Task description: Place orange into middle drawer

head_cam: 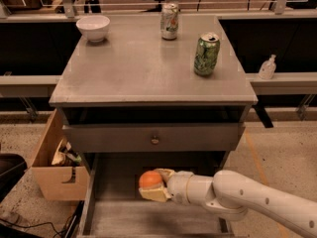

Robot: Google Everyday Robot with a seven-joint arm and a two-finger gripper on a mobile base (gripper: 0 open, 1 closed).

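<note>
The orange (149,179) is round and bright, held between the pale fingers of my gripper (153,185). My white arm reaches in from the lower right. The gripper holds the orange inside the open middle drawer (114,182), low over its pale streaked floor, left of centre. The drawer above shows a flat grey front with a small round knob (155,140) and is closed.
On the grey cabinet top (133,63) stand a white bowl (93,27), a pale soda can (170,21) and a green soda can (206,53). A cardboard box (54,167) sits on the floor to the left. A small white bottle (268,67) stands at right.
</note>
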